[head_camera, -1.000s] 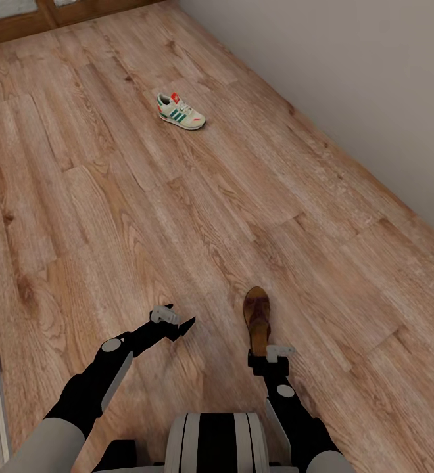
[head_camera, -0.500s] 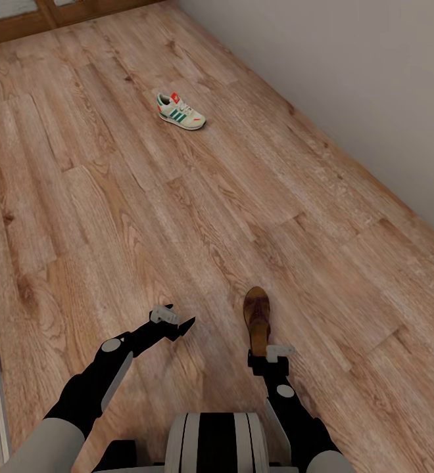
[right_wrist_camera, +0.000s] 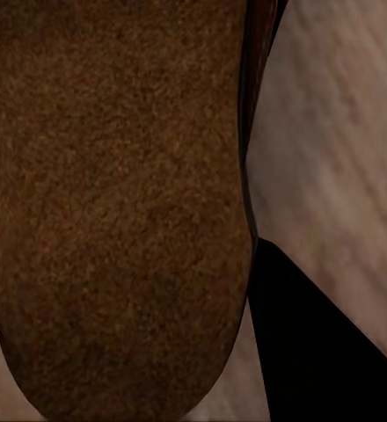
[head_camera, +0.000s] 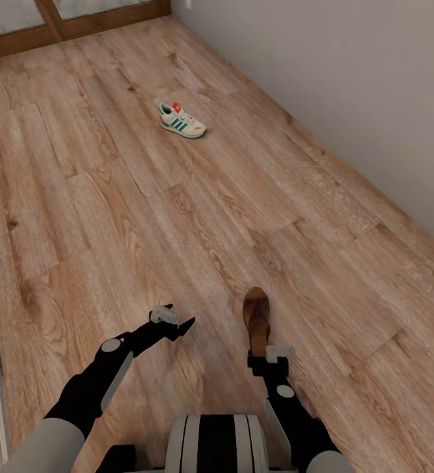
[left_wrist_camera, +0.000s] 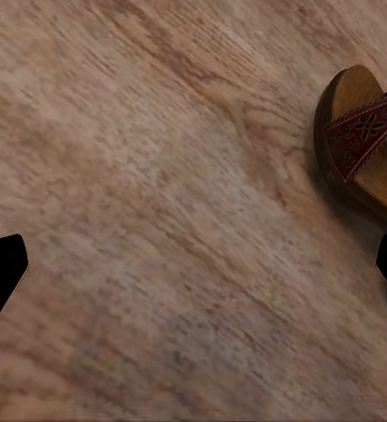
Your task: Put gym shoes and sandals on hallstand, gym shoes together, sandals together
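1. The right hand [head_camera: 264, 348] was clamped on a sandal [head_camera: 257, 318], gripping it at the heel end so that the shoe stuck out forward, away from the robot's trunk, above the corridor floor [head_camera: 144, 217].
2. In the right wrist view the sandal's rough brown sole [right_wrist_camera: 114, 202] lay close against the camera, with a dark finger [right_wrist_camera: 317, 334] pressed along one side of it and a strip of floor planks [right_wrist_camera: 334, 123] beyond.
3. The left hand [head_camera: 181, 322] hung over bare floor beside the right one, carrying nothing, its fingers apart.
4. In the left wrist view one black fingertip [left_wrist_camera: 0, 272] stood at each side edge of the picture with wood grain between them, and the sandal [left_wrist_camera: 365, 145] showed near one fingertip, its dark red perforated strap crossing a tan footbed.
5. Well ahead of both hands, one gym shoe [head_camera: 181, 120] lay alone on the floor, cream with green stripes and a red tab, its toe turned toward the grey wall [head_camera: 348, 79] on the robot's right.
6. The shoe sat near that wall but apart from it.
7. At the far end of the corridor a brown wooden frame [head_camera: 79, 23] ran along the floor's edge.
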Controlling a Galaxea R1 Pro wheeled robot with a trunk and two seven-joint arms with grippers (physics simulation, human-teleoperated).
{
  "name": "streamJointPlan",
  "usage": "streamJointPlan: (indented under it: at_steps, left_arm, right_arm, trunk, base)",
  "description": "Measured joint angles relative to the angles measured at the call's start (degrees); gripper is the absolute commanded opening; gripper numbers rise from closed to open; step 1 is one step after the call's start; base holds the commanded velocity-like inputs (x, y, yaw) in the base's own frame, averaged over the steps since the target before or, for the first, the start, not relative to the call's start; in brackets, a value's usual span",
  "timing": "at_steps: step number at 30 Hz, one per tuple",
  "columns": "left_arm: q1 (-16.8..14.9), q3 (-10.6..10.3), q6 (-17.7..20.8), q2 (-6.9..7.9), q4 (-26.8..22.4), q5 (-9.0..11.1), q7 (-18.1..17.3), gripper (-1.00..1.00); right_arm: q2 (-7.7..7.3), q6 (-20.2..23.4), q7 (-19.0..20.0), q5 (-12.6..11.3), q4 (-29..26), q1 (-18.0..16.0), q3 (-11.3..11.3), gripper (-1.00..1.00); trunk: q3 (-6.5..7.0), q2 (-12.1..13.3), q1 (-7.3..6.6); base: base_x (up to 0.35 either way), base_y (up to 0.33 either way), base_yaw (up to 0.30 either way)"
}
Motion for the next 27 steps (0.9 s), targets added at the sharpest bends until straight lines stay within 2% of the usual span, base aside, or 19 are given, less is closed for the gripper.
streamJointPlan:
  at_steps: [27]
  left_arm:
    - [0.09, -0.01, 0.01, -0.02, 0.09, 0.06, 0.06, 1.00]
  right_arm:
    - [0.00, -0.09, 0.01, 0.05, -0.32, 0.08, 0.13, -1.00]
  trunk:
    - [5.98, 0.36, -0.70]
  base:
    - [0.000, 0.000, 0.000]
